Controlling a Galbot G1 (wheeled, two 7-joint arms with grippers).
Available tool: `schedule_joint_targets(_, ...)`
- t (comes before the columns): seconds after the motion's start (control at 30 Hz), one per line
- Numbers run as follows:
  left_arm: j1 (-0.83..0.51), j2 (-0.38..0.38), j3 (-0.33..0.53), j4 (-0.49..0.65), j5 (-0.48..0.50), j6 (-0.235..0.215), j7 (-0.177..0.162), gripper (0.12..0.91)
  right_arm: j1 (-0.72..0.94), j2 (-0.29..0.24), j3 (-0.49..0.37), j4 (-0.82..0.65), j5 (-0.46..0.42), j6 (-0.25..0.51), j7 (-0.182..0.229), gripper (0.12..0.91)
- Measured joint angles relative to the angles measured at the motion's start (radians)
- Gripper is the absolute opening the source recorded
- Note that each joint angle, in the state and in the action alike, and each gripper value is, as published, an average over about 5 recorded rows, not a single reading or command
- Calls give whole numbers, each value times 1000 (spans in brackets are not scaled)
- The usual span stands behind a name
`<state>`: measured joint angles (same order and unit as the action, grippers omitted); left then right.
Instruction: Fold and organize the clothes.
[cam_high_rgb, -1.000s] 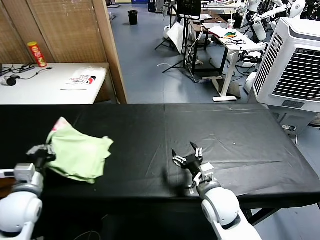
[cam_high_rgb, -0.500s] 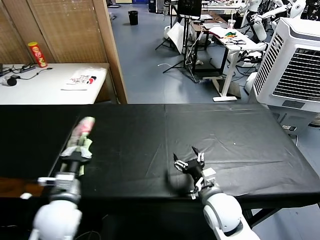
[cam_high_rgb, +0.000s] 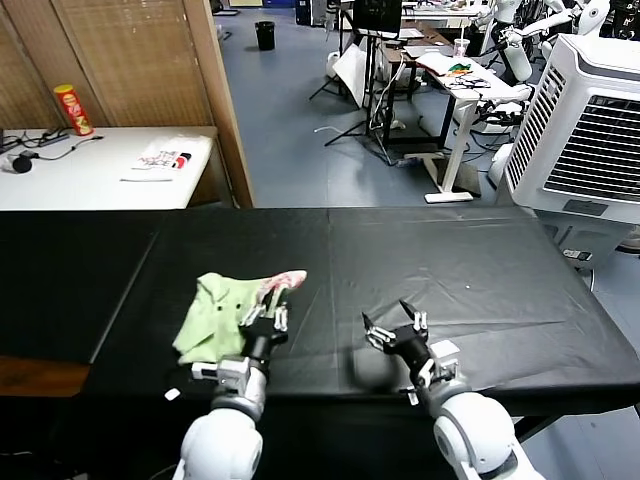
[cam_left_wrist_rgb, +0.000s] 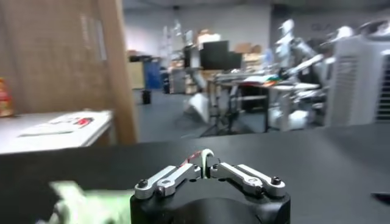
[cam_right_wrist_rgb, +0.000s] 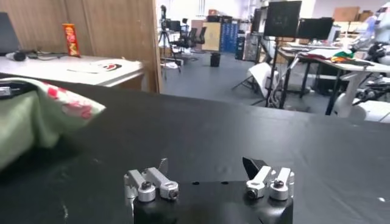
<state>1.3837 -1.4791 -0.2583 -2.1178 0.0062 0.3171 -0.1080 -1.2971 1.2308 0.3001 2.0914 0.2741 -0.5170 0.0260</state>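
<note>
T-shirt (cam_high_rgb: 225, 305) hanging from left pincer (cam_high_rgb: 266, 316).

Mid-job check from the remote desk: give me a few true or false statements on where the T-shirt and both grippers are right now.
1. The T-shirt is held up over the black table. True.
2. The left gripper is at the T-shirt's near edge. True.
3. The right gripper is clamped on a sleeve. False: its jaws stand open over bare black cloth, apart from the shirt.
4. The T-shirt is spread flat with both sleeves out. False: it hangs from the left gripper, with the red-pink print showing at its right end.
5. The red can stands on the black table beside the shirt. False: it stands on the white table behind, to the left.
</note>
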Motion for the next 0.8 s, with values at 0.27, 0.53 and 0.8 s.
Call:
schedule_joint_targets(0.27,19,32,-24,-33,-61,-53,58,760,52,17,-64,-21,131,-80,21,798)
schedule_joint_targets(0.53,36,59,-64,-42,-70,-70,39,798,118,68,-133,-78,229,-121,75,798)
schedule_joint_targets(0.8,45,60,-80,-34,-58,-74,35,798,116,90,-175,-105,256,-150,94,717)
